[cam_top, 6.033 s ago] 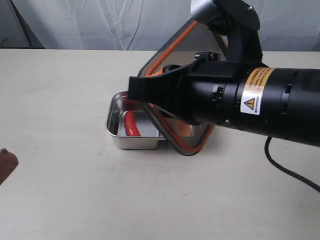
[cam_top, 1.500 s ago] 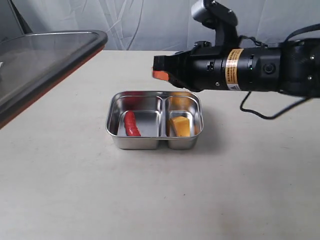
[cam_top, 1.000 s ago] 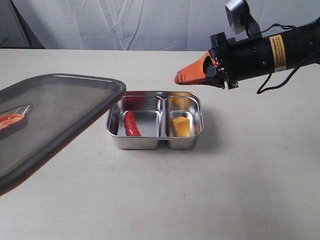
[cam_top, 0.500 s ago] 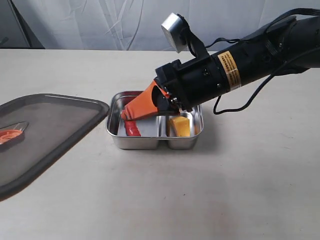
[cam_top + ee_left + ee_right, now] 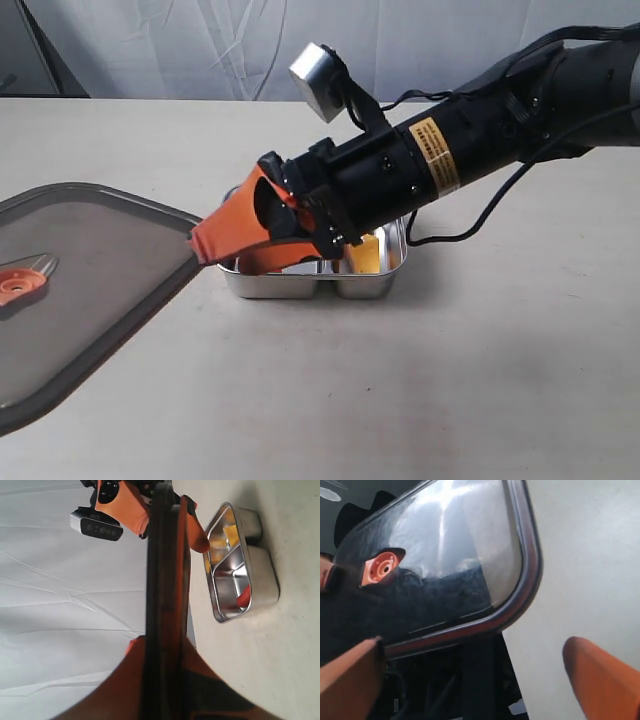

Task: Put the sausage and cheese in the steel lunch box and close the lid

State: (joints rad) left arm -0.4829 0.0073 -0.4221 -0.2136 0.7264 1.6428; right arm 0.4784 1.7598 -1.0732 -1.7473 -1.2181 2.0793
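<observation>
Two tools: left tool (image 5: 166, 655) pinching the lid (image 5: 90, 270) by its edge, right tool (image 5: 222, 258) spread wide, steel lunch box (image 5: 372, 281) close beside it.

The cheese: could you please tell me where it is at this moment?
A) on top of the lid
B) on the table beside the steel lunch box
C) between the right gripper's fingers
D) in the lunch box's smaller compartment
D: the cheese lies inside the steel lunch box, in the smaller compartment on the exterior view's right.
</observation>
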